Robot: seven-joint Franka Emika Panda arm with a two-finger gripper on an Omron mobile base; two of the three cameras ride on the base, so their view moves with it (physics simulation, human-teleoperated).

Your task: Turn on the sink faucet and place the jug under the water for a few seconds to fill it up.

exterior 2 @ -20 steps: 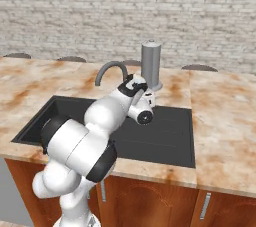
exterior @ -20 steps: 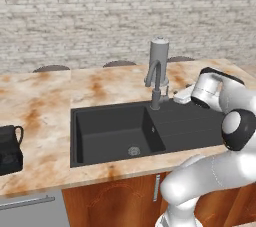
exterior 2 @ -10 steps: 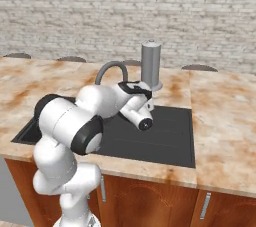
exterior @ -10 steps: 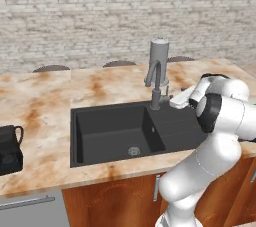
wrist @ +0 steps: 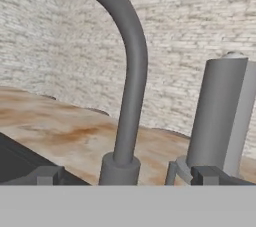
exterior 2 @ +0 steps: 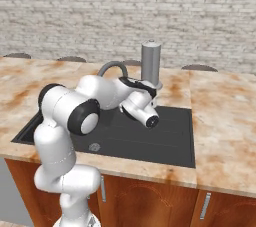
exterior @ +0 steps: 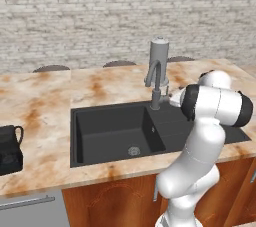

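Observation:
The grey sink faucet (exterior: 154,77) arches over the black sink (exterior: 107,133). Its gooseneck (wrist: 132,71) rises right in front of the hand camera. My gripper (wrist: 129,176) is open, with one dark fingertip (wrist: 47,175) left of the faucet base and the other (wrist: 210,175) to its right, next to a small grey lever (wrist: 173,170). From the left base view the gripper (exterior: 169,96) sits just right of the faucet base, above the draining board. The black jug (exterior: 10,148) stands on the counter far to the left. The water is out of view.
A tall plain grey cylinder (exterior: 160,53) stands close behind the faucet, and it also rises to the right in the hand view (wrist: 220,116). My bent arm (exterior 2: 80,108) hangs over the draining board. The marble counter (exterior: 45,106) surrounds the sink, with a brick wall behind.
The hand has moved left toward the faucet base, and the elbow has swung up and over the sink. The jaws have stayed open. The jug has not moved.

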